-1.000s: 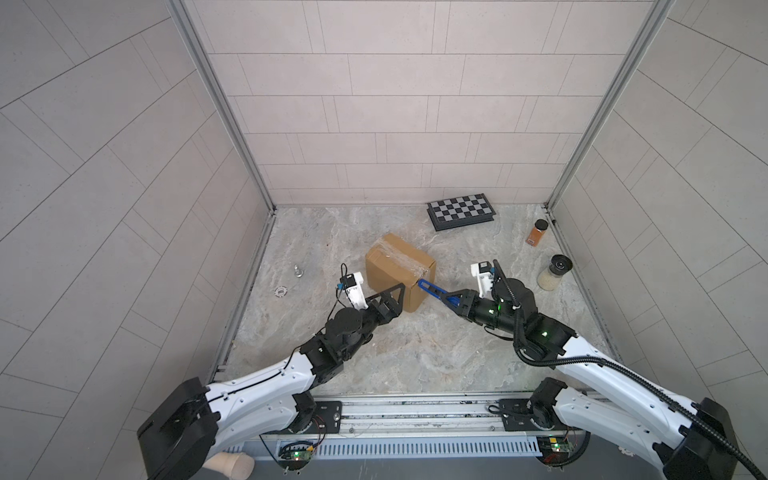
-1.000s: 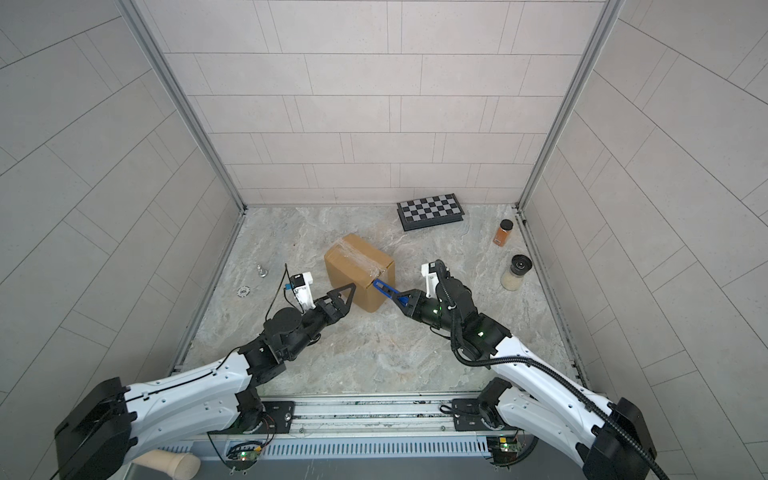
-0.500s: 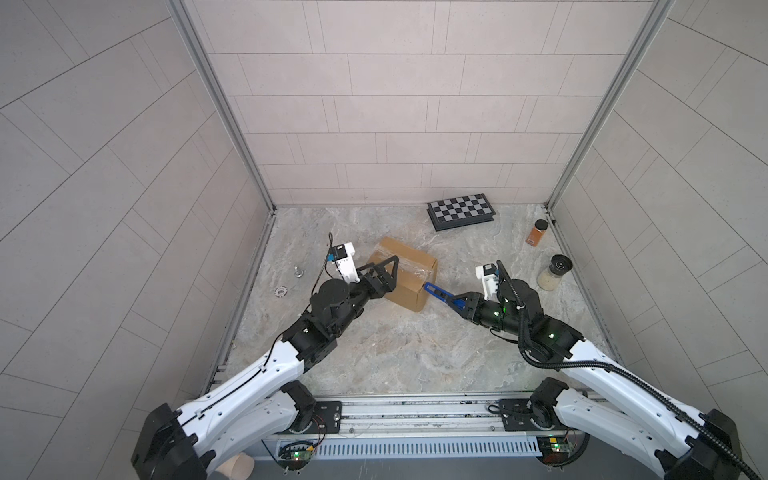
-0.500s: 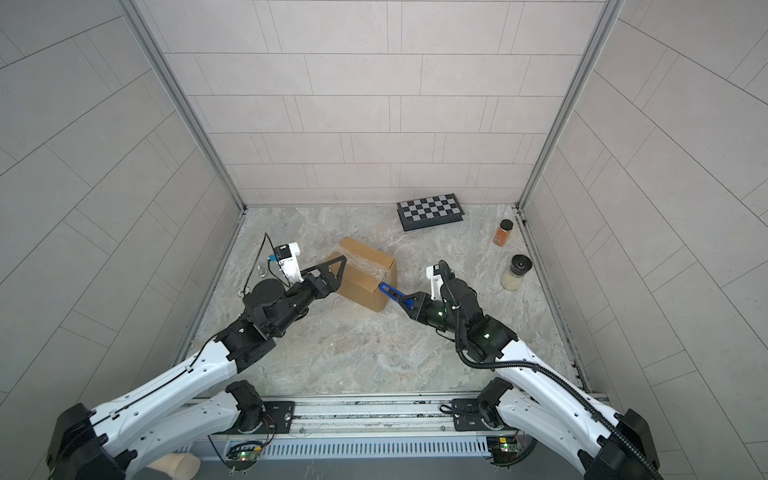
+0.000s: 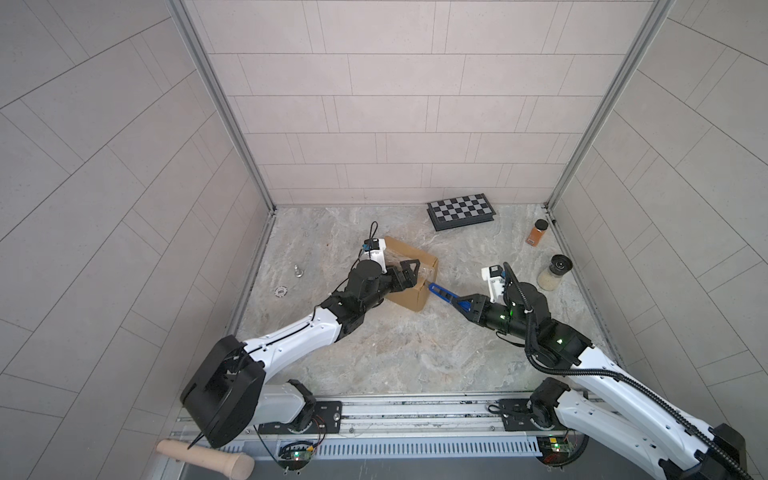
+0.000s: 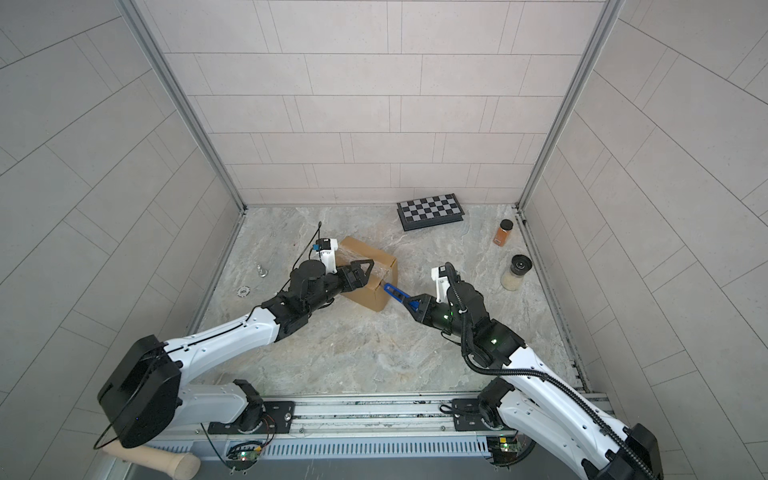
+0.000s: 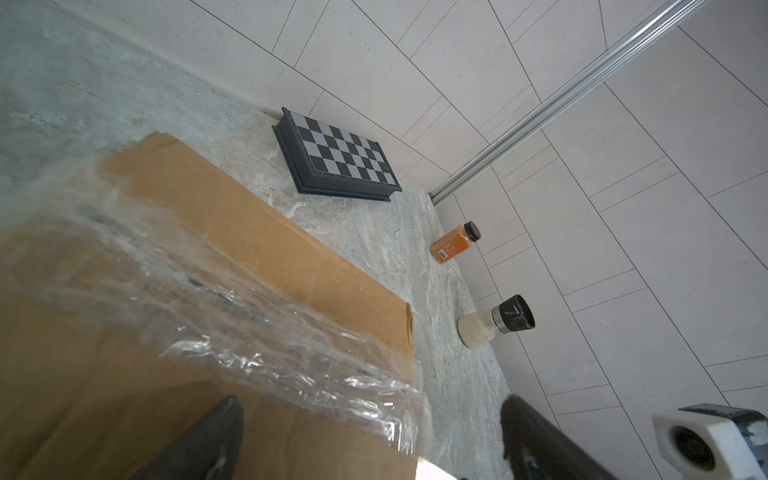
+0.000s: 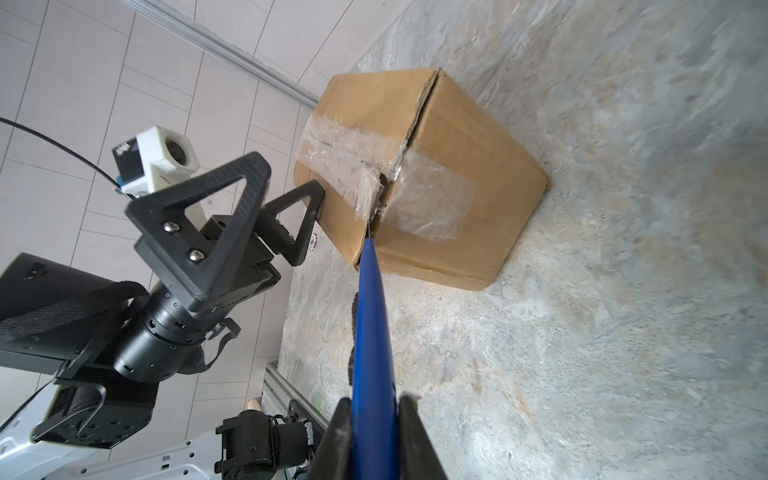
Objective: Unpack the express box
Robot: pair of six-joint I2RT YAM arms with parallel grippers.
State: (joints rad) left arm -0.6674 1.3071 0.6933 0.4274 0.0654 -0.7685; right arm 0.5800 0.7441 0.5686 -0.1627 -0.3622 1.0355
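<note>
The express box (image 5: 415, 291) is a brown carton with clear crinkled tape along its seam, standing mid-floor in both top views (image 6: 374, 293). My left gripper (image 5: 409, 272) hovers open over its taped top. In the left wrist view one finger (image 7: 220, 428) is above the cardboard (image 7: 187, 232) and the other past the box's edge. My right gripper (image 5: 461, 301) is shut on a blue cutter (image 5: 442, 293). In the right wrist view the cutter (image 8: 372, 311) runs out from the gripper (image 8: 374, 409), and its tip touches the torn tape at the box's (image 8: 465, 166) corner seam.
A black-and-white checkered case (image 5: 461, 211) lies by the back wall. An orange spice jar (image 5: 537, 232) and a black-lidded jar (image 5: 555, 272) stand by the right wall. Two small metal parts (image 5: 297, 271) lie left. A wooden handle (image 5: 208, 455) rests at the front rail.
My left gripper has risen from the box's front left side and moved over its top, staying open. The right gripper and cutter have barely shifted.
</note>
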